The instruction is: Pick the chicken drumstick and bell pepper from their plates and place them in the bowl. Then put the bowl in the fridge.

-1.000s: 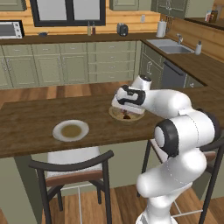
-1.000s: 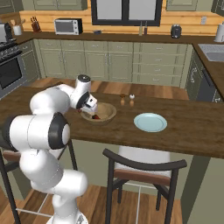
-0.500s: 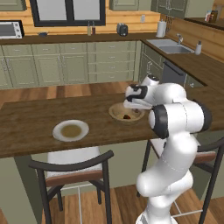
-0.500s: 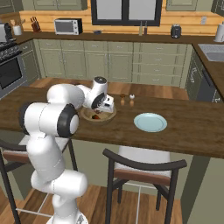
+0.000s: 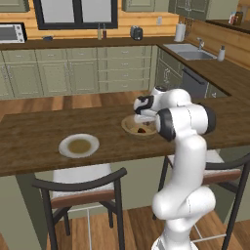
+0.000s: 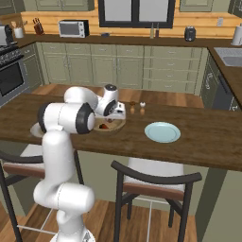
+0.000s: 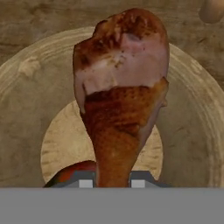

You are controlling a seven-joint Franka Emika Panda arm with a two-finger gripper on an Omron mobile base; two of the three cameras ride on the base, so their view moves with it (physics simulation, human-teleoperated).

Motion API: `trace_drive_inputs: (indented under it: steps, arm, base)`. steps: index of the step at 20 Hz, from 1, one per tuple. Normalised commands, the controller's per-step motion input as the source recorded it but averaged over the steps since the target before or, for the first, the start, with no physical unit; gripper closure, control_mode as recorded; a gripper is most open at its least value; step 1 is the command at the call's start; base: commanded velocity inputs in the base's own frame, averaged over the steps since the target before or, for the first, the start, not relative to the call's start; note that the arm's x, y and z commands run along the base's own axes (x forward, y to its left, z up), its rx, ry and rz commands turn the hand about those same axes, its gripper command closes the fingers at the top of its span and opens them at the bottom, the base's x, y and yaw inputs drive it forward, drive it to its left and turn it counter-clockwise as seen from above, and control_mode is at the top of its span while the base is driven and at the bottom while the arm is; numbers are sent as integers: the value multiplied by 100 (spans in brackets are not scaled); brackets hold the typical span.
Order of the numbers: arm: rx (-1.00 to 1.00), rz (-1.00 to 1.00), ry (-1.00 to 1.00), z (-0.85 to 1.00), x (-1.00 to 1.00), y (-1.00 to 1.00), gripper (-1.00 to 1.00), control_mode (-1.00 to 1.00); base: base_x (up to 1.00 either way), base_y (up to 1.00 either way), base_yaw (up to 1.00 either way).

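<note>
The gripper (image 7: 113, 183) is pinching the chicken drumstick (image 7: 122, 87) by its narrow end above the bowl (image 7: 192, 131); it's probably light, stiff and greasy.

Matt grained wooden bowl (image 7: 192, 109); rough-skinned chicken drumstick (image 7: 120, 96).

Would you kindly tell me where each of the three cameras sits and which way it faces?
Left base view: behind the arm to its left, looking forward and down over the wooden counter at the bowl; the arm rises lower right.
Right base view: behind to its right, facing the same counter and bowl; the arm rises lower left.
Hand view: on the hand, looking down along the jaws, shut on the chicken drumstick above the bowl.
All three share the bowl.
</note>
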Motion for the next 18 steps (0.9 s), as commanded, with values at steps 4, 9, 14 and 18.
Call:
trace_drive_inputs:
  steps: [4, 9, 14, 18]
  arm:
    - [-2, 14, 0, -35, 27, -17, 100, -100]
    - [-2, 13, 0, -25, 15, -6, 100, -100]
    - [0, 8, 1, -19, 13, 0, 100, -100]
    - [0, 5, 3, -18, 6, 8, -100, -100]
  base:
    - [0, 0, 0]
    - [0, 0, 0]
    - [0, 0, 0]
    - [0, 0, 0]
